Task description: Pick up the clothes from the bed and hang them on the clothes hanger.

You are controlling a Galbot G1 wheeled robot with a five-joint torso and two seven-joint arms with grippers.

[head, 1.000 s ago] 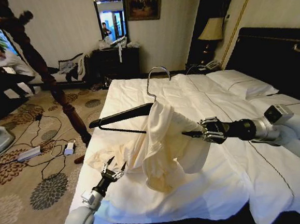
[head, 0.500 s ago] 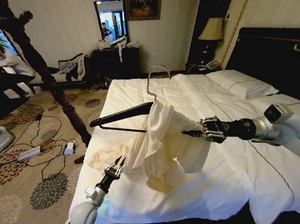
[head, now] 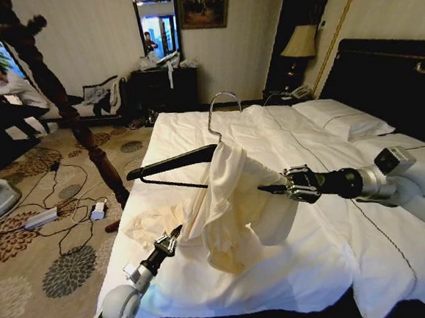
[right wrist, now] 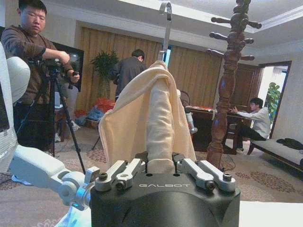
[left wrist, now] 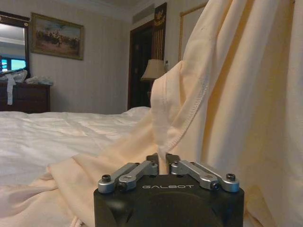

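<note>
The cream, pale-yellow long-sleeved garment of thin soft fabric (head: 227,202) hung over one dark slim arm of the silver-hooked clothes hanger (head: 176,162), held up above the large bed with its wrinkled white duvet (head: 328,231) — one sleeve trailing onto the cover. The right gripper (head: 274,189) was clamped on the hanger's fabric-covered end. The left gripper (head: 173,236) had its fingers pinched narrow on the garment's lower hem — the seam ran between them in the left wrist view (left wrist: 162,163).

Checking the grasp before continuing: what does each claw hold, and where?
Right claw grips the clothes hanger by its garment-covered arm; left claw pinches the clothes at an edge.
</note>
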